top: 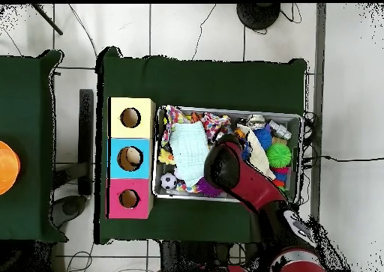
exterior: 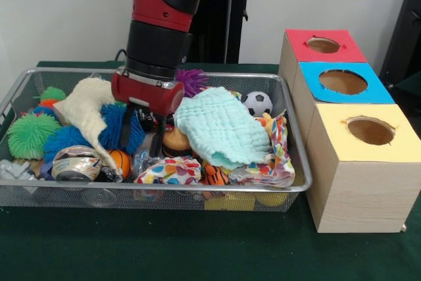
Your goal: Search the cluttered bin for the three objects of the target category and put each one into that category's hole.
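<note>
The wire mesh bin is full of toys and cloths; it also shows in the overhead view. One metal can lies on its side at the bin's front left, silvery top towards me; overhead it is near the far rim. No other can shows. My gripper reaches down into the clutter right of that can, fingers apart, beside a blue puff ball. It holds nothing I can see. The blue-topped hole is the middle box; overhead, something pale shows inside it.
The red-topped hole and the yellow-topped hole flank the blue one. In the bin: a pale blue cloth, a cream cloth, a green puff ball, a soccer ball, a small orange ball.
</note>
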